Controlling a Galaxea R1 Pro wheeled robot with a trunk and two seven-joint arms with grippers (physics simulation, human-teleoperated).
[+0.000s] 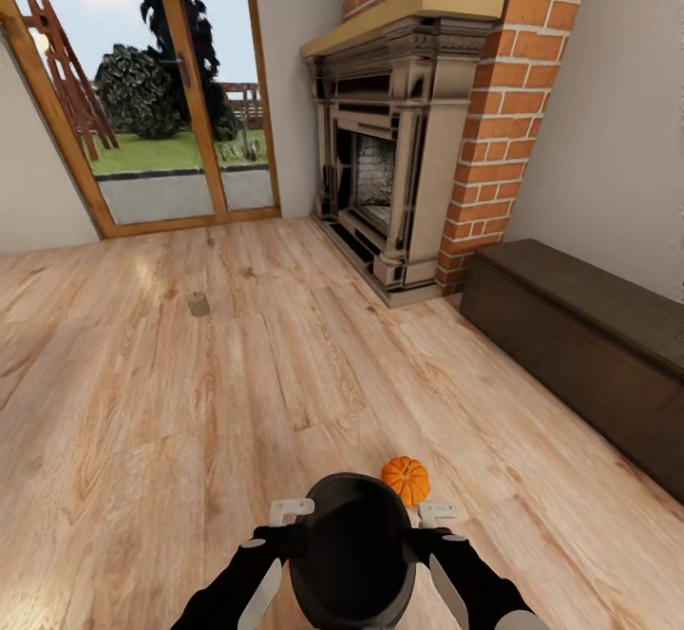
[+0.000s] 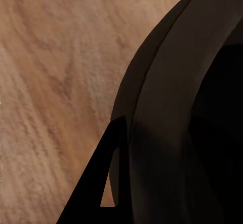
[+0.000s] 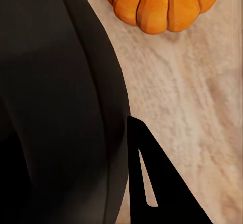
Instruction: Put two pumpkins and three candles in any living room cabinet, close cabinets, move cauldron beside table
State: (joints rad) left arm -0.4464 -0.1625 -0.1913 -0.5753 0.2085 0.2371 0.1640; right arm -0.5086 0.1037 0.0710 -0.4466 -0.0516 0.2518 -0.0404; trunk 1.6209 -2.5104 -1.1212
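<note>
Cauldron (image 1: 351,554) sat clamped between left pincer (image 1: 290,513) and right pincer (image 1: 435,516), each pressed against its side; one pumpkin (image 1: 406,479) lay on floor (image 1: 237,402) just beyond right pincer.

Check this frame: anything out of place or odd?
Yes. A pumpkin and a candle sit loose on the wood floor, far apart, neither stowed. The cauldron is flanked by the left hand and right hand. The cabinet looks closed. Nothing spilled or damaged.

A dark finger (image 2: 96,183) lies against the black cauldron's (image 2: 172,133) curved wall, above the wooden floor (image 2: 55,72).
</note>
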